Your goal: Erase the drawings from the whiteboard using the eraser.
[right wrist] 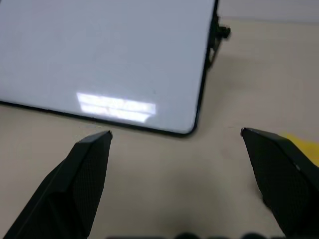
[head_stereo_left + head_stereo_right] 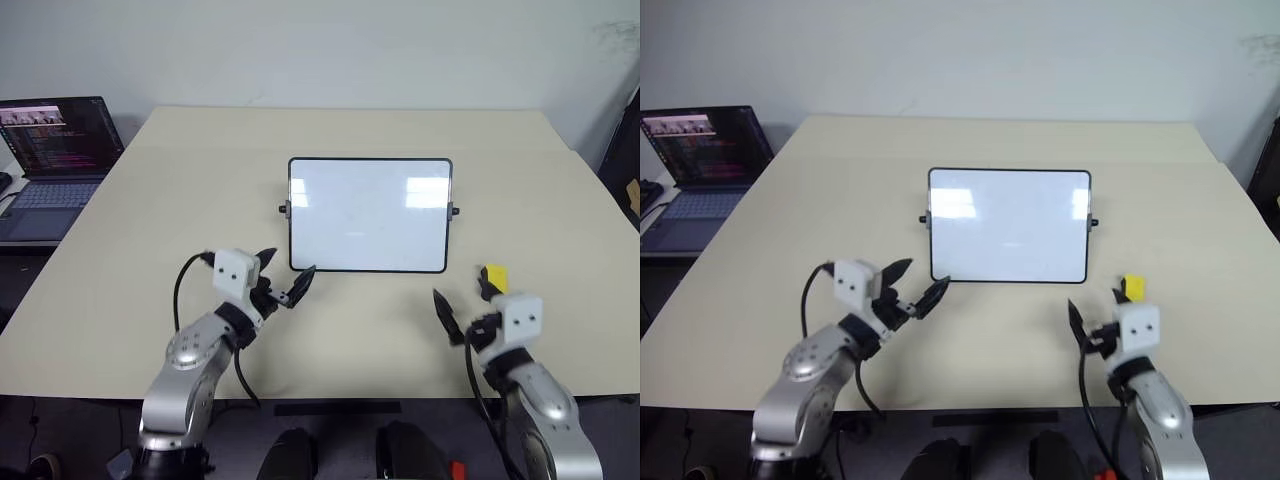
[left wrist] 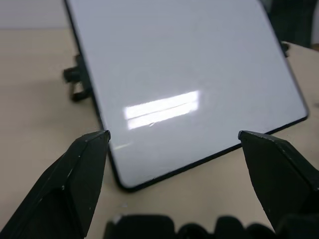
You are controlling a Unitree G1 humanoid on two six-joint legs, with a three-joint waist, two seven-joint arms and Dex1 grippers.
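Observation:
The whiteboard point(image 2: 370, 214) stands propped in the middle of the beige table, its black-framed face blank and glossy with light glare; the drawings are out of view. The yellow eraser point(image 2: 494, 276) lies on the table off the board's near right corner. My right gripper point(image 2: 465, 305) hovers open and empty just in front of the eraser, which peeks from behind one finger point(image 1: 279, 169) in the right wrist view as a yellow patch point(image 1: 305, 147). My left gripper point(image 2: 285, 272) is open and empty near the board's near left corner point(image 3: 124, 184).
An open laptop point(image 2: 55, 150) sits on a lower surface beyond the table's left edge. A wall runs behind the table's far edge point(image 2: 350, 108). Bare tabletop point(image 2: 370, 330) lies between the two grippers.

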